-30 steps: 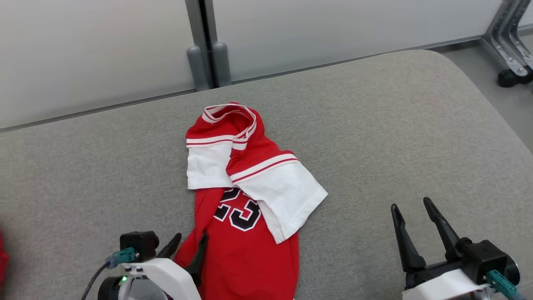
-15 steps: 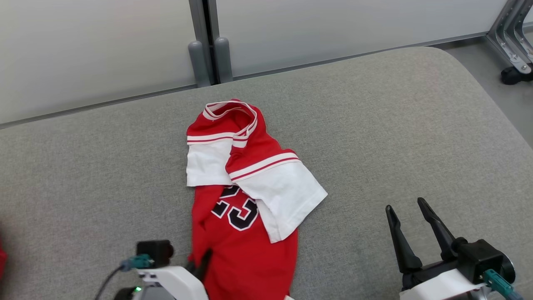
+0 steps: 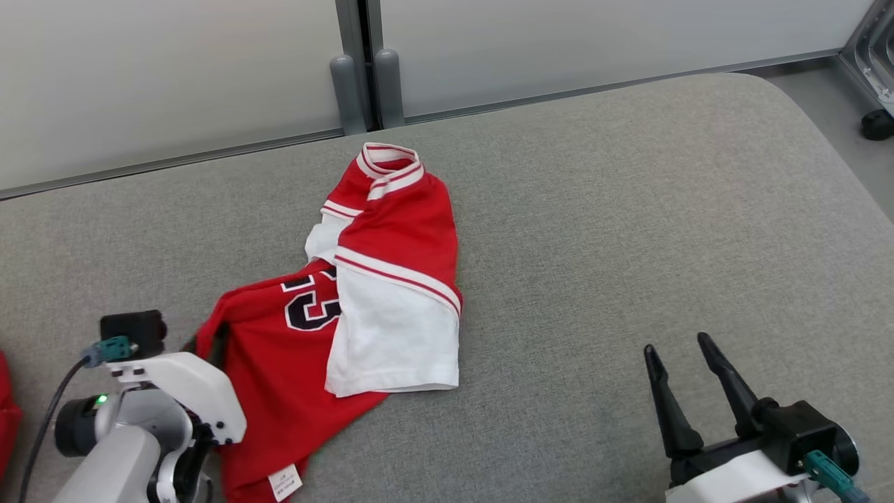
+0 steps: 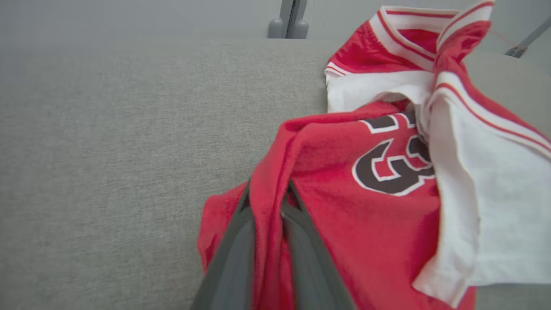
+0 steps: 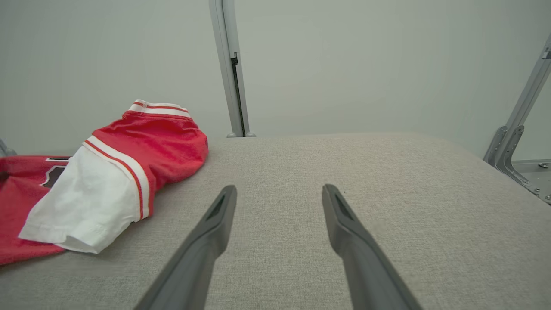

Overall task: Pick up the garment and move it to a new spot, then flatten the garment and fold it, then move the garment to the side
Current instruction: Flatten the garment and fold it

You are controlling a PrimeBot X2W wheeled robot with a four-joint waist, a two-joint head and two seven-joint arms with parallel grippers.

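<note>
A red garment with white sleeves and a black number lies crumpled on the grey padded surface. Its collar points to the far side and its hem is near me. My left gripper is at the garment's left edge. In the left wrist view, my left gripper is shut on a raised fold of the red garment. My right gripper hovers open at the lower right, well away from the cloth. Nothing is between its fingers, and the garment lies to its left.
Two grey posts stand at the far edge against pale wall panels. A metal frame with a black wheel stands on the floor at the far right. Something red shows at the left edge.
My left gripper has shut on the garment's left edge and pulled it to the left, so the lower part now trails leftward. The head camera has shifted. The right gripper has stayed open.
</note>
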